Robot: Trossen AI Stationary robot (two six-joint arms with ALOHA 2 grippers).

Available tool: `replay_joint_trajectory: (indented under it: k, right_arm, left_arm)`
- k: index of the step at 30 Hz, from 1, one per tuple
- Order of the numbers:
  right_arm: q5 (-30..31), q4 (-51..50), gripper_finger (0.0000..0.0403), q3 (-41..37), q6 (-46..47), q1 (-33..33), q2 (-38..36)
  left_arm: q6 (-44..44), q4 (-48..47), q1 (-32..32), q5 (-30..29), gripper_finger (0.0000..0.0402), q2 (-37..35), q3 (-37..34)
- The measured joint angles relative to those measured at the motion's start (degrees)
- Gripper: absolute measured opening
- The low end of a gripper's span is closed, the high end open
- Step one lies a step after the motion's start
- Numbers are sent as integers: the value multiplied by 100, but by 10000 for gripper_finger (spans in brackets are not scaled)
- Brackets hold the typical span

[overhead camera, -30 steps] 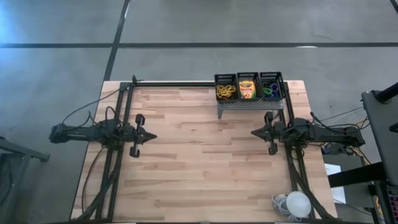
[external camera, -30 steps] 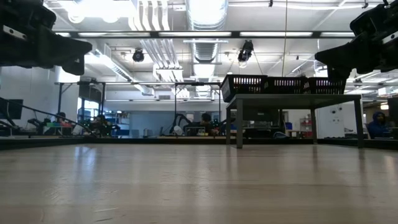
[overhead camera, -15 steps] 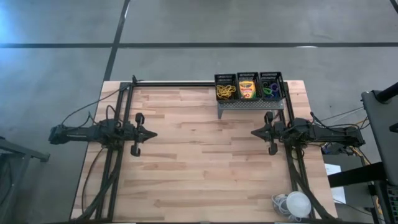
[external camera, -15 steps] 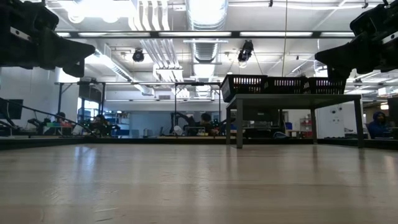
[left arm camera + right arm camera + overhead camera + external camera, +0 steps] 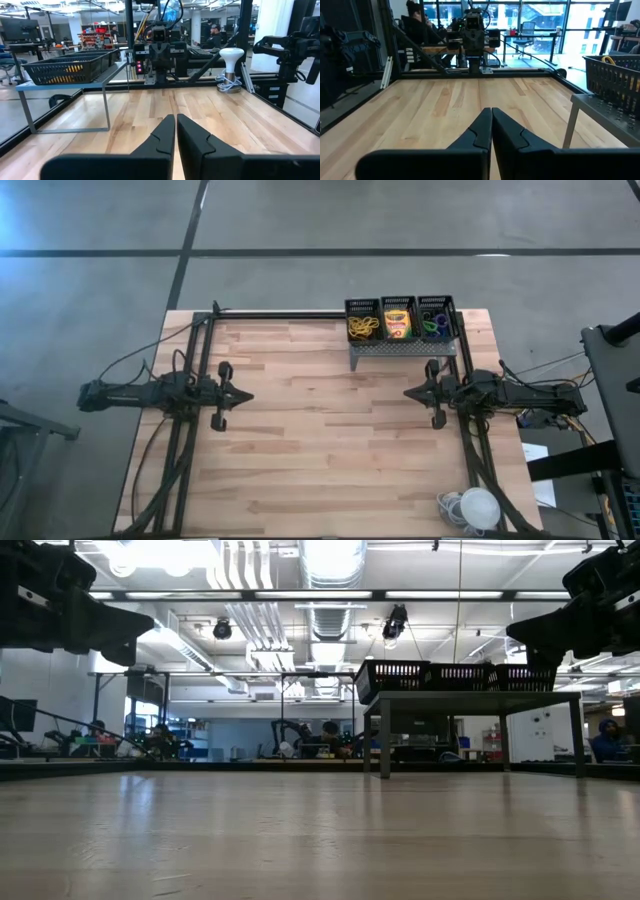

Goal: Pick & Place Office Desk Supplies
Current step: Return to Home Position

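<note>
Three black mesh bins stand in a row on a grey perforated stand (image 5: 400,348) at the table's far right. One bin holds yellow rubber bands (image 5: 362,326), the middle one a yellow-and-green crayon box (image 5: 398,323), the third small coloured rings (image 5: 434,322). My left gripper (image 5: 247,395) hovers level over the table's left side, pointing right. Its fingers (image 5: 165,131) stand close together with only a thin slit between them. My right gripper (image 5: 406,393) hovers level at the right, just in front of the stand, pointing left and shut (image 5: 492,109). Neither holds anything.
The wooden table top (image 5: 320,460) lies bare between the two grippers. A black rail (image 5: 280,314) runs along the far edge. A white dome-shaped object with a cord (image 5: 478,507) sits at the near right corner. People sit in the room beyond the table.
</note>
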Motion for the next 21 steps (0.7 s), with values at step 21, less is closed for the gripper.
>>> replay_joint_trajectory:
  k: [21]
  right_arm:
    - [-13, -38, 8, 3, -632, 24, -158]
  left_arm:
    - [-15, -2, -2, 2, 26, 13, 0]
